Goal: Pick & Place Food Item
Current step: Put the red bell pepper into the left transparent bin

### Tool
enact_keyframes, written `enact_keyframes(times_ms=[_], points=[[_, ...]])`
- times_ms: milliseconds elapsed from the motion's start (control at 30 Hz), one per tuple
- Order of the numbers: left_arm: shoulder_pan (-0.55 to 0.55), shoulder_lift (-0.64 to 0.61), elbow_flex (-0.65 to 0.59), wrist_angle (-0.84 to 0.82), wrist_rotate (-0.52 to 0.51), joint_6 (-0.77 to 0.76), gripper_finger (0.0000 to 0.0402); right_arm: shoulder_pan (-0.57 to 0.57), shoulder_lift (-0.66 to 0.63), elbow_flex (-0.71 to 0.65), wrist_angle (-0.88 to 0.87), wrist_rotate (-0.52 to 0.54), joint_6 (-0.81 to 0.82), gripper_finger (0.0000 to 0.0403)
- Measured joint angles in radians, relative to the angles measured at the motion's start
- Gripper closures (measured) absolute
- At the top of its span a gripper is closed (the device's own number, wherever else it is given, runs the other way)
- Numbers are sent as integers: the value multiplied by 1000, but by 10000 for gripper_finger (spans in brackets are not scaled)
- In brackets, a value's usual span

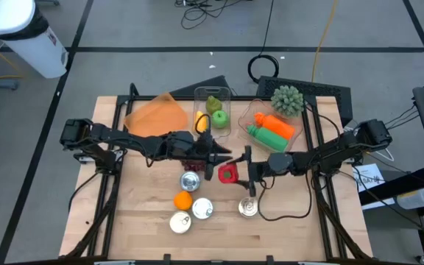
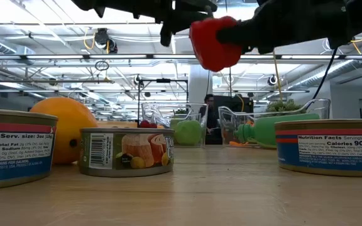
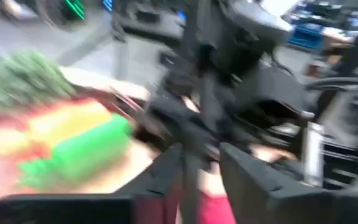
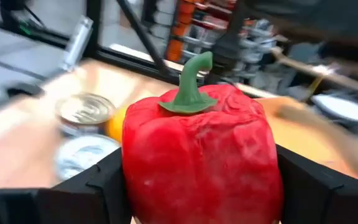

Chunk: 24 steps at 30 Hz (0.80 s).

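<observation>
Four cans nearest me, orange among them. Above mid-table my right gripper clenches the red pepper, lifted off the wood. Left gripper just beside it, released. Clear bins farther back.

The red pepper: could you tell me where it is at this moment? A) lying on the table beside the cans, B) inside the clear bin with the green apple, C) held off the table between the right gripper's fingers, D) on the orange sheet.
C: the red pepper sits clamped in the right gripper, and the low view shows it well above the table.
</observation>
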Motion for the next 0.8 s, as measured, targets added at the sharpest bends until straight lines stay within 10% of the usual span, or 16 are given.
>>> enact_keyframes(times_ms=[267,600,800], points=[[4,-42,45,-58,-57,168,173,-78,0,0,16,-42,181,127],[11,-45,348,-811,-96,129,126,-192,0,-15,45,-37,220,124],[10,-20,387,-856,24,139,120,-190,17,-16,117,-90,218,124]])
